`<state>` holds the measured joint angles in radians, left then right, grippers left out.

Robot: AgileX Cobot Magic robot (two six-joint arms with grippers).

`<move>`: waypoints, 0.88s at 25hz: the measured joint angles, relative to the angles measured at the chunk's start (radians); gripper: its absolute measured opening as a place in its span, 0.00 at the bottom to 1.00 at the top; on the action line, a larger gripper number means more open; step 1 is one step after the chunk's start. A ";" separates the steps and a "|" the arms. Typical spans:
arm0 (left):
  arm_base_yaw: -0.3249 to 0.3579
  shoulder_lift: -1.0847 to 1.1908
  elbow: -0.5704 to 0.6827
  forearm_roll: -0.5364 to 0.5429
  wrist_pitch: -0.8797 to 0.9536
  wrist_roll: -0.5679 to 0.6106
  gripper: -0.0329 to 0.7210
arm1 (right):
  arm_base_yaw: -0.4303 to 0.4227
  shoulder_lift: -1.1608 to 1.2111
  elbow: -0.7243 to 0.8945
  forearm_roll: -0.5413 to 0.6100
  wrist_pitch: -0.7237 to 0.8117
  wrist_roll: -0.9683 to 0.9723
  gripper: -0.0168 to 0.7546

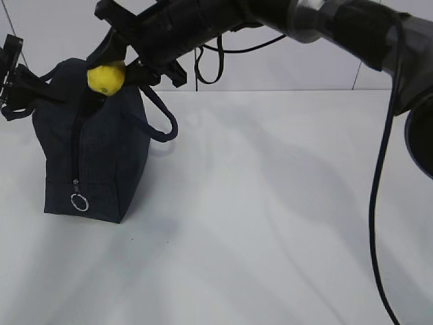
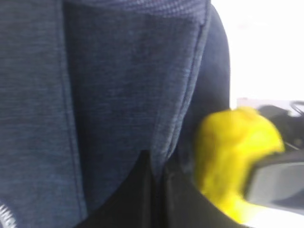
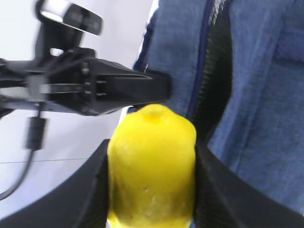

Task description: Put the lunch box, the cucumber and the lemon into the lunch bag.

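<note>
On the white worktop (image 1: pixel 270 223), upper left, the right tool (image 1: pixel 111 64) grips the lemon (image 1: pixel 105 78) above the lunch bag (image 1: pixel 95 162). It should centre over the opening before releasing; the left tool is shut at the bag's upper left edge.

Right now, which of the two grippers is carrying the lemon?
The right gripper, reaching across over the lunch bag, is clamped on the lemon. The left gripper holds none; it sits at the bag's left upper edge.
</note>
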<state>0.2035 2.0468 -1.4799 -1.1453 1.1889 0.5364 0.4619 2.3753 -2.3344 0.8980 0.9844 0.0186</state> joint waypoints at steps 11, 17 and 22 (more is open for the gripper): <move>-0.103 0.000 0.000 -0.045 0.000 0.021 0.03 | 0.000 0.076 0.000 0.039 -0.039 -0.003 0.48; -0.103 0.000 0.000 -0.070 0.000 0.023 0.03 | 0.000 0.085 0.000 0.038 -0.046 -0.008 0.48; -0.103 0.000 0.000 -0.072 0.000 0.023 0.03 | 0.000 0.116 -0.002 -0.003 -0.046 -0.008 0.48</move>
<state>0.1009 2.0468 -1.4799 -1.2175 1.1889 0.5593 0.4619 2.4909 -2.3369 0.8946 0.9385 0.0109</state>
